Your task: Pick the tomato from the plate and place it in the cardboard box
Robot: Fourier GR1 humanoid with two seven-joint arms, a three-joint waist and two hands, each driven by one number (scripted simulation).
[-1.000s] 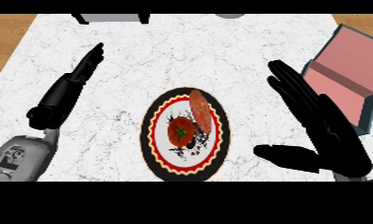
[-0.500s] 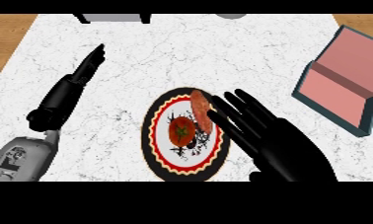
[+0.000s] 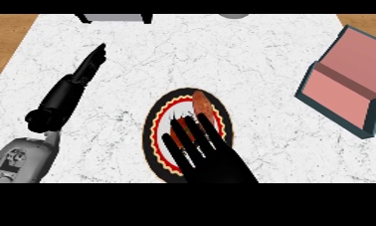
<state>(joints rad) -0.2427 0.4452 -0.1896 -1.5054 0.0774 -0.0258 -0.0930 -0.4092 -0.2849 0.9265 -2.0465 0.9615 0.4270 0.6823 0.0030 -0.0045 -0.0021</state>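
**Right hand over the plate, fingers spread, nothing gripped**

Right hand [image 3: 209,158] lies flat above the plate [image 3: 155,135], fingers straight and apart, pointing away from the robot. It holds nothing. It covers most of the plate's middle; a red-brown sliver, not the tomato, shows just past the fingertips, on the plate. Judgement: the hand is staged above for a downward grasp, fingers not yet curled.

Left hand [image 3: 77,83] rests open on the counter [image 3: 220,56] at the left, well apart from the plate.

Cardboard box [image 3: 345,85] sits at the right edge, open, well apart from the plate. Bare counter lies between; nothing blocks the carry. Grey objects at the far edge are out of the way.
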